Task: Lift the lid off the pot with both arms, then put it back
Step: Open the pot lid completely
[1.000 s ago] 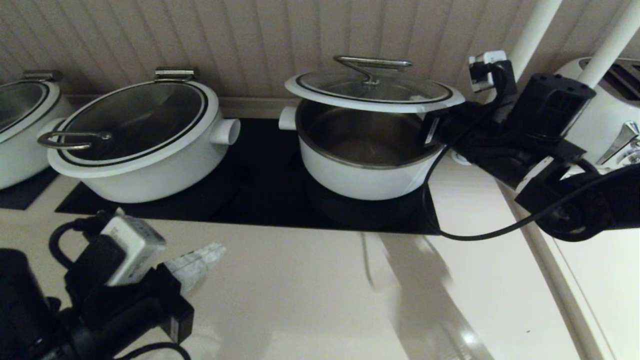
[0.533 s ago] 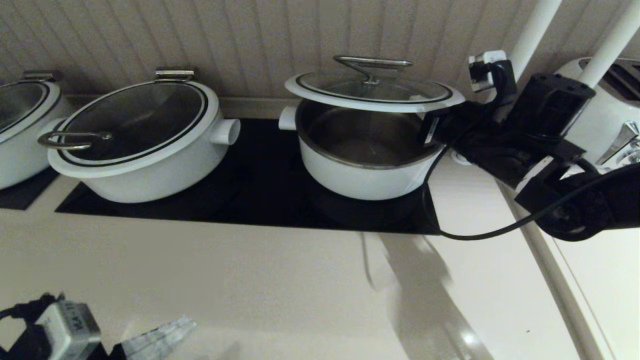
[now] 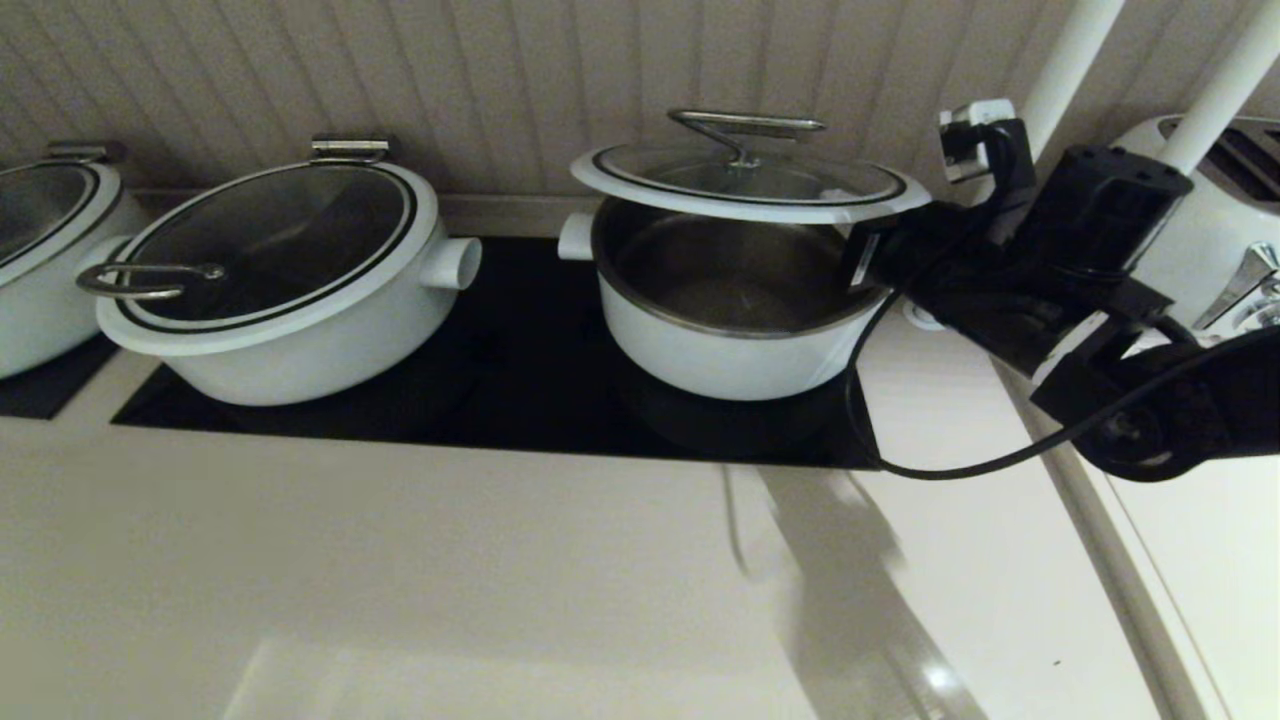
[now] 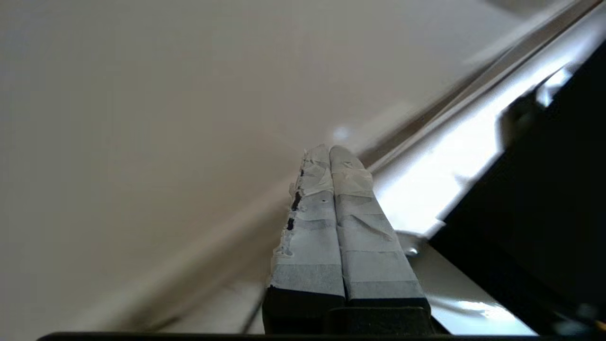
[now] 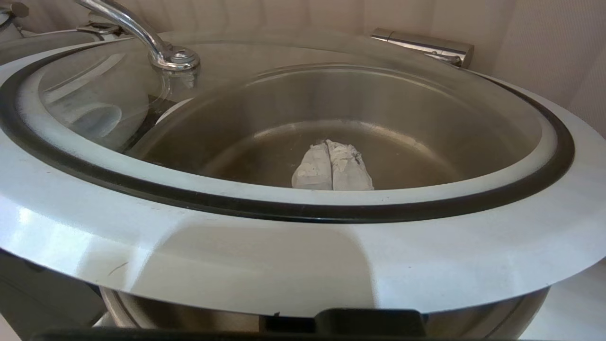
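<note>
The white pot (image 3: 730, 345) stands on the black cooktop (image 3: 520, 390), its steel inside showing. The glass lid (image 3: 750, 185) with white rim and steel handle (image 3: 745, 128) hovers tilted above the pot's mouth. My right arm (image 3: 1000, 290) reaches in from the right. Its gripper (image 5: 332, 166) is shut, with the taped fingertips seen through the glass, under the lid (image 5: 303, 265), which lies across them. The pot's hinge bracket (image 5: 423, 46) is at the far rim. My left gripper (image 4: 330, 152) is shut and empty over the counter, out of the head view.
A wider white pot with a loop-handled lid (image 3: 280, 280) sits left of the task pot, and another pot (image 3: 40, 260) at the far left. A white toaster (image 3: 1220, 230) and two white poles stand at the right. The panelled wall is close behind.
My left arm has drawn back down and to the left and left the head view. The lid and my right arm have barely moved.
</note>
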Controlling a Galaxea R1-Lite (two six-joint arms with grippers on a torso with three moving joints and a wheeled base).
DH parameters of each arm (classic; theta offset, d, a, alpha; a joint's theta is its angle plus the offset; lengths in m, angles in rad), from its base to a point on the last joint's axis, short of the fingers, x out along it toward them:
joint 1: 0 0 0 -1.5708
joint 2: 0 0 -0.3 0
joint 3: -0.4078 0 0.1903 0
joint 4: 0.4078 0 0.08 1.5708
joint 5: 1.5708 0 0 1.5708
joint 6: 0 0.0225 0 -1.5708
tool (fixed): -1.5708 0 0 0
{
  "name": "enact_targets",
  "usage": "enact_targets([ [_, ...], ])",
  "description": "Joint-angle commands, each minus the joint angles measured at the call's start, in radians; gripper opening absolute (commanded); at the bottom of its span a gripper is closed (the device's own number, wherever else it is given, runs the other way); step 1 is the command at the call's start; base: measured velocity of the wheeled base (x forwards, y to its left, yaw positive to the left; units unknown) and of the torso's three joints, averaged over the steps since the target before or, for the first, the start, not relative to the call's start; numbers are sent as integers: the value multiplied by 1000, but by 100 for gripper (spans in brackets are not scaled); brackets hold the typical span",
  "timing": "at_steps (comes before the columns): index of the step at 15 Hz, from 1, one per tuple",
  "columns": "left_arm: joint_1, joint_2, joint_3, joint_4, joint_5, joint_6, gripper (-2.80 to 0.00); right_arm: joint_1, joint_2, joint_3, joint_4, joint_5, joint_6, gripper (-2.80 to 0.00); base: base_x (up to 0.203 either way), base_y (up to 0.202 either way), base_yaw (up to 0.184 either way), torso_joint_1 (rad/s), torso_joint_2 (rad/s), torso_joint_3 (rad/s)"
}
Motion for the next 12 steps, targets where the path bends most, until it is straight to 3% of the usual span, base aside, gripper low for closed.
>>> enact_targets([
  [1,-14,-281,-25,135,7,-55,-280,1,0,1,-7,2,0,-280,0,0,0,0,0,0],
  [3,-23,-329,-35,178,15,-97,-280,1,-2,2,-7,2,0,-280,0,0,0,0,0,0],
  [12,-20,-329,-38,181,33,-95,-280,1,-17,4,-7,2,0,-280,0,0,0,0,0,0],
])
